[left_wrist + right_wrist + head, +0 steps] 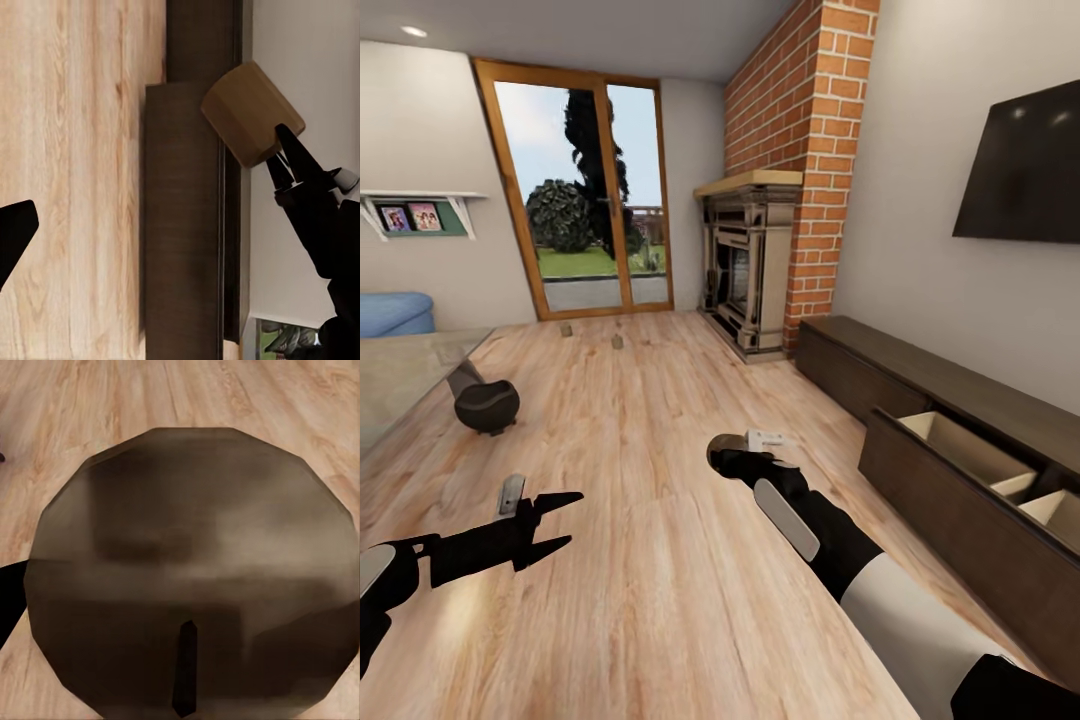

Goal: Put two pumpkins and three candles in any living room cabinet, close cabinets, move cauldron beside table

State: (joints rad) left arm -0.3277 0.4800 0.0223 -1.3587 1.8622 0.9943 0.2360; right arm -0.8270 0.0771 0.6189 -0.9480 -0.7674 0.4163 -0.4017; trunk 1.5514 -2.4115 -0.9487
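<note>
My right gripper (738,460) is shut on a stubby tan candle (724,448), held above the wooden floor mid-room; the candle (251,112) also shows in the left wrist view, and its dark top and wick (186,660) loom large in the right wrist view. Two more candles (567,328) (617,341) stand on the floor near the glass door. The black cauldron (486,405) sits on the floor at the left. My left gripper (556,520) hangs open and empty. The long dark cabinet (950,505) runs along the right wall with one drawer (970,450) pulled open. The pumpkins are out of view.
A brick chimney with a fireplace (745,265) stands beyond the cabinet's far end. A television (1020,165) hangs above the cabinet. A pale low surface (405,370) and a blue sofa (395,312) lie at the left edge. Open floor spreads between my arms and the glass door (585,200).
</note>
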